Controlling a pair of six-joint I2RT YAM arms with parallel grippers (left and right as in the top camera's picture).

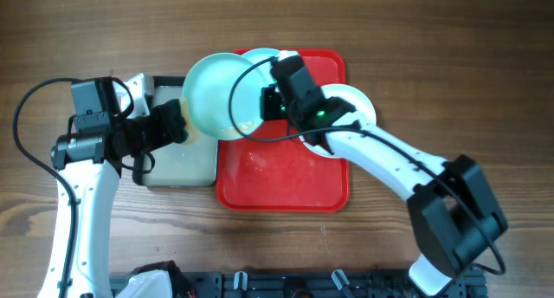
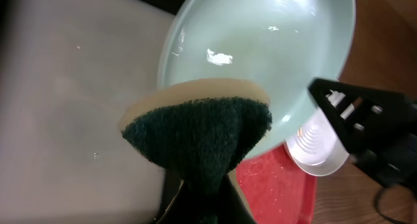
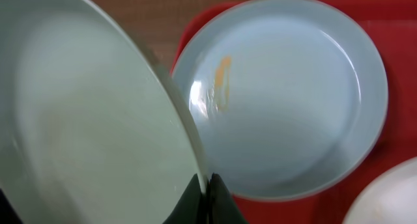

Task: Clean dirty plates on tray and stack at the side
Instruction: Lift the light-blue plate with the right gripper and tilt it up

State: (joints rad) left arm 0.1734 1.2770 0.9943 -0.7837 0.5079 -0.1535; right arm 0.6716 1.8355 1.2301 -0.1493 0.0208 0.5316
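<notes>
My right gripper is shut on the rim of a pale mint plate and holds it tilted over the tray's left edge and the basin. My left gripper is shut on a yellow sponge with a dark green pad, which touches the plate's lower rim. A second pale blue plate with an orange smear lies at the back of the red tray, partly hidden in the overhead view. A white plate lies at the tray's right edge under the right arm.
A black-rimmed basin stands left of the tray, under the sponge. The tray's bare front half is wet with small specks. Wooden table lies all round. The right arm stretches across the tray's right side.
</notes>
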